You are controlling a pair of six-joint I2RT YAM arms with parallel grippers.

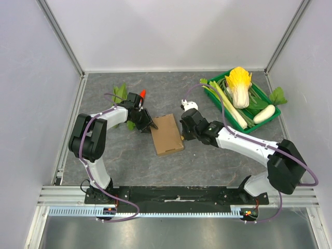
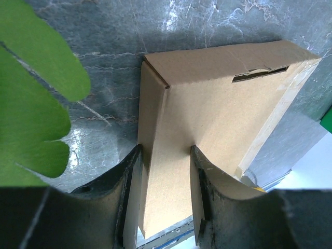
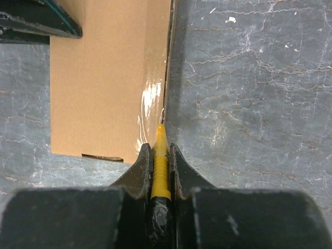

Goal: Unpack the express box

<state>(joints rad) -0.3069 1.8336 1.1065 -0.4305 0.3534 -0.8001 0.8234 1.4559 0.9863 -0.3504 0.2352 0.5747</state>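
Observation:
The express box [image 1: 167,135] lies flat and closed on the grey table between the two arms. My left gripper [image 1: 150,126] holds the box's left edge. In the left wrist view the fingers [image 2: 129,171] sit on either side of a box [image 2: 207,104] wall, with that gripper [image 2: 166,150] shut on the cardboard. My right gripper [image 1: 184,134] is at the box's right edge, and in its own view it [image 3: 161,148] is shut on a yellow ribbed tool [image 3: 161,166]. The tool's tip touches the shiny taped seam along the edge of the box [image 3: 104,78].
A green crate [image 1: 264,97] at the back right holds a cabbage [image 1: 239,85], a leek [image 1: 228,104] and a white radish [image 1: 263,114]. A leafy green [image 1: 120,93] and an orange piece [image 1: 142,94] lie behind the left gripper. A leaf [image 2: 31,104] fills the left wrist view's left side.

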